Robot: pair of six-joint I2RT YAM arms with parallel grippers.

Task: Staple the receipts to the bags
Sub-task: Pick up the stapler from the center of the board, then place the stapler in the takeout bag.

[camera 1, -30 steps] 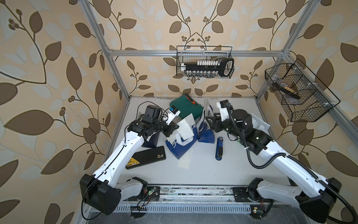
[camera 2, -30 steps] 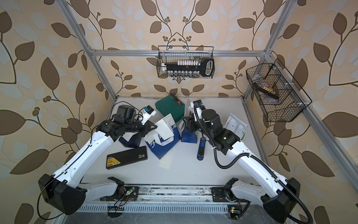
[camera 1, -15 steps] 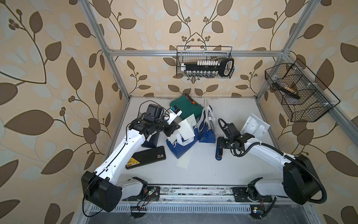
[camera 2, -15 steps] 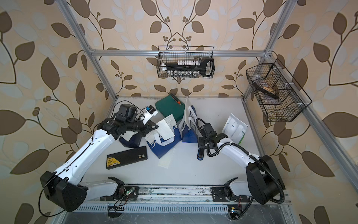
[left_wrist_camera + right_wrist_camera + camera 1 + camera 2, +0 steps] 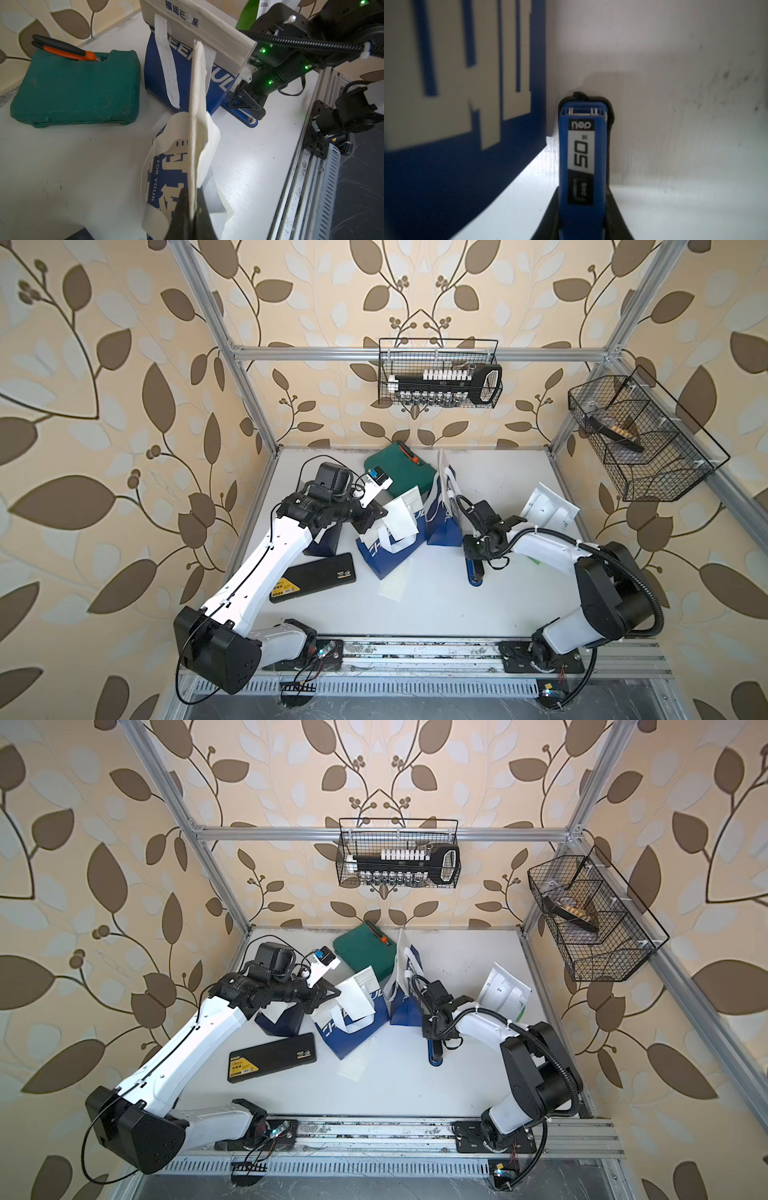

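My left gripper is shut on the top edge of a navy-and-white bag, with a cream receipt pinched flat against it. That bag slumps on the table, its mouth lifted. A second navy bag stands upright beside it, and a third lies under my left arm. Far right lies a green-and-white bag. A loose receipt rests on the table. My right gripper is low beside the upright bag, fingers closed on both sides of a blue stapler lying flat.
A dark green case with orange-handled pliers sits at the back. A flat black case with a yellow label lies front left. Wire baskets hang on the back wall and the right wall.
My right arm swung down from beside the upright bag to the stapler, and its jaws closed onto it. My left gripper has kept its hold on bag and receipt.
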